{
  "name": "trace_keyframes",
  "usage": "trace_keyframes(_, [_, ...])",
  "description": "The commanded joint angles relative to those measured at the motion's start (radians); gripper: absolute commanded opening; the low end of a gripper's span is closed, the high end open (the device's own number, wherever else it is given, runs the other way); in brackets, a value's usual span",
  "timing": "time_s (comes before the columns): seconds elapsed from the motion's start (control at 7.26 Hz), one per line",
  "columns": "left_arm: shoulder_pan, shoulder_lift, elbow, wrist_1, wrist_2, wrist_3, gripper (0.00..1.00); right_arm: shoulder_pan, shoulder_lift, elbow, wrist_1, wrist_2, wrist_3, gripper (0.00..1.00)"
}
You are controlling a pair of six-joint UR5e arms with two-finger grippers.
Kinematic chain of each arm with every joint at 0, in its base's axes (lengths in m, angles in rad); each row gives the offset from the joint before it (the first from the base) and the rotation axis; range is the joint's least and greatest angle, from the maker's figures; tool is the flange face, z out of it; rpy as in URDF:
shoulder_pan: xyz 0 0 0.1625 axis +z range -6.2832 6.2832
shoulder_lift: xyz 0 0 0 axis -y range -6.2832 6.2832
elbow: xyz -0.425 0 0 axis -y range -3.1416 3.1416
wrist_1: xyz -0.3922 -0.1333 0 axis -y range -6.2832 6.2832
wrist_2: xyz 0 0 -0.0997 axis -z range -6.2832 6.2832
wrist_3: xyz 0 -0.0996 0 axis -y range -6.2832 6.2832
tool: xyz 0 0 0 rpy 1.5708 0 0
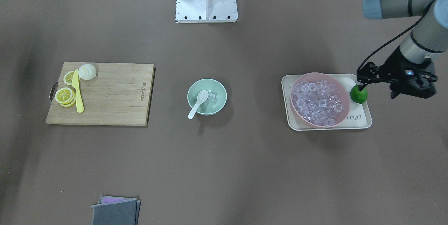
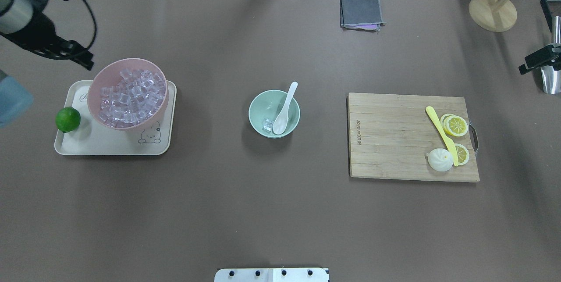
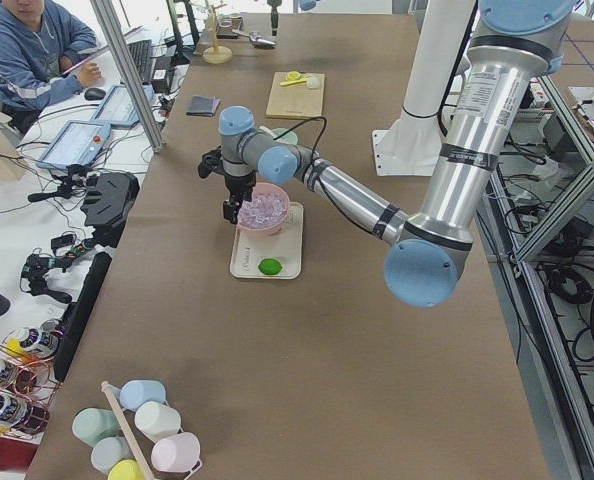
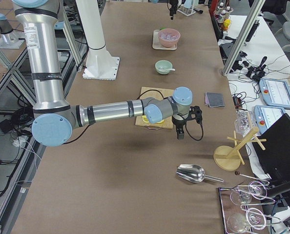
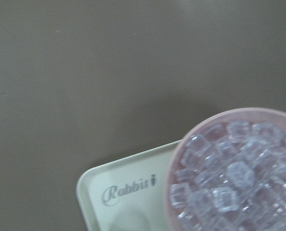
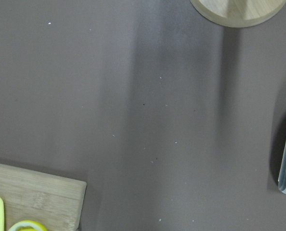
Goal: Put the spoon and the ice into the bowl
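The pale mint-green bowl (image 1: 197,86) (image 2: 262,102) stands at the table's middle. The white spoon (image 1: 198,103) (image 2: 284,108) lies in it, scoop down inside and handle over the rim. One clear ice cube (image 1: 212,96) (image 2: 267,124) sits in the bowl beside the scoop. My left gripper (image 1: 360,79) (image 2: 85,60) hangs empty over the far end of the tray, next to the pink bowl, and its jaws look open. My right gripper (image 2: 528,67) (image 4: 178,132) is far off past the cutting board. Its jaws are not clear.
A pink bowl (image 1: 293,105) (image 2: 93,94) of several ice cubes and a lime (image 1: 358,94) (image 2: 68,119) sit on a cream tray (image 1: 360,119) (image 2: 109,148). A cutting board (image 1: 115,92) (image 2: 394,141) holds a yellow knife, lemon slices and a bun. A grey cloth (image 2: 360,11), metal scoop (image 2: 551,81) and wooden stand (image 2: 492,11) lie beyond.
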Motion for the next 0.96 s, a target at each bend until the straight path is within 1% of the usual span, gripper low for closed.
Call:
trace_keyframes(0.0, [-0.094, 0.126, 0.015, -0.01, -0.01, 0.089, 0.98, 0.008, 0.002, -0.004, 0.0, 0.0, -0.002, 1.0])
trace_keyframes(0.14, [-0.13, 0.185, 0.032, -0.011, -0.011, 0.196, 0.98, 0.011, 0.002, -0.011, 0.001, 0.0, -0.005, 1.0])
trace_keyframes(0.41, [-0.184, 0.229, 0.039, -0.011, -0.013, 0.237, 0.98, 0.049, 0.002, -0.048, 0.001, 0.001, -0.094, 1.0])
trace_keyframes(0.55, [-0.216, 0.23, 0.041, -0.011, -0.045, 0.239, 0.98, 0.057, 0.002, -0.057, 0.001, 0.0, -0.108, 1.0])
trace_keyframes(0.69, [-0.247, 0.23, 0.065, -0.013, -0.104, 0.24, 0.98, 0.07, 0.0, -0.057, 0.0, 0.003, -0.11, 1.0])
trace_keyframes(0.83, [-0.288, 0.23, 0.094, -0.022, -0.138, 0.319, 0.98, 0.078, -0.001, -0.06, -0.002, 0.012, -0.11, 1.0])
